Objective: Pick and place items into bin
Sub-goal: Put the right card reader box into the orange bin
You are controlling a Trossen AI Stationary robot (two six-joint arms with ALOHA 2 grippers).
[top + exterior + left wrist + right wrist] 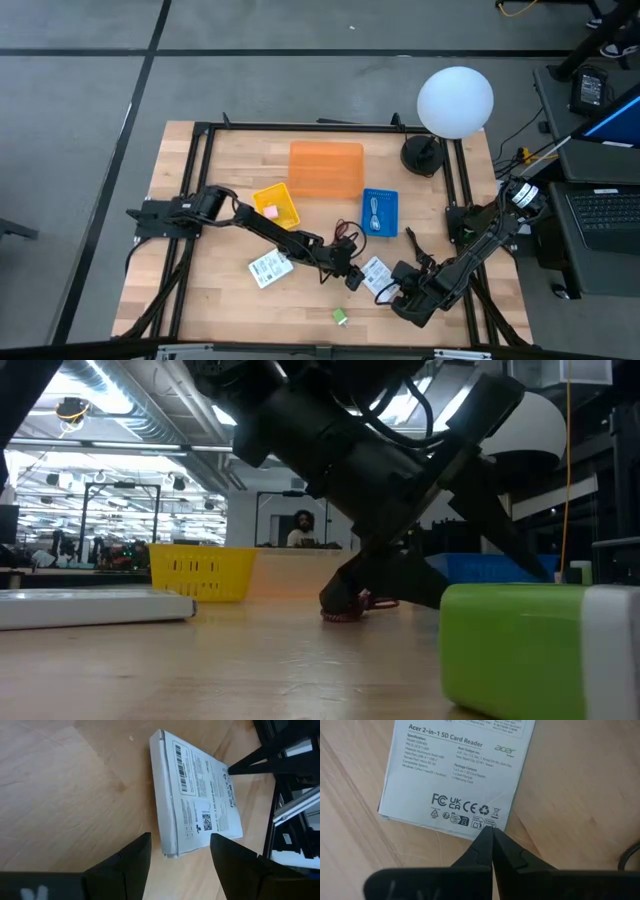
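**Inspector A:** Left claw (177,852) stands half open over the light wooden desk (200,290), empty, its two dark fingers (130,862) to either side of the near end of a flat white packet printed with a barcode and small text (197,795). In the high view that claw (350,270) sits mid-desk, with a dark red looped cord (345,235) just beside it.

**Inspector B:** And the right claw?

**Inspector A:** Right claw (491,840) is fully shut, gripping nothing. Its tips lie at the edge of the same white packet (460,775), the card-reader one. In the high view it (400,290) is at the packet's outer side (375,272).

**Inspector B:** Step in hand?

**Inspector A:** My judgement: approach to the packet, not yet gripped. The packet lies flat on the desk, so the left claw must descend and close across its narrow width; a flat thing like this may slide. The shut right claw may be bracing it.

**Inspector B:** Remaining items?

**Inspector A:** A second white labelled packet (268,268) lies well apart to the left, and a small green block (341,317) sits near the front edge. The small yellow slotted basket (285,198) holds a pink piece (269,211). An orange bin (326,170) and a blue tray (380,212) lie behind.
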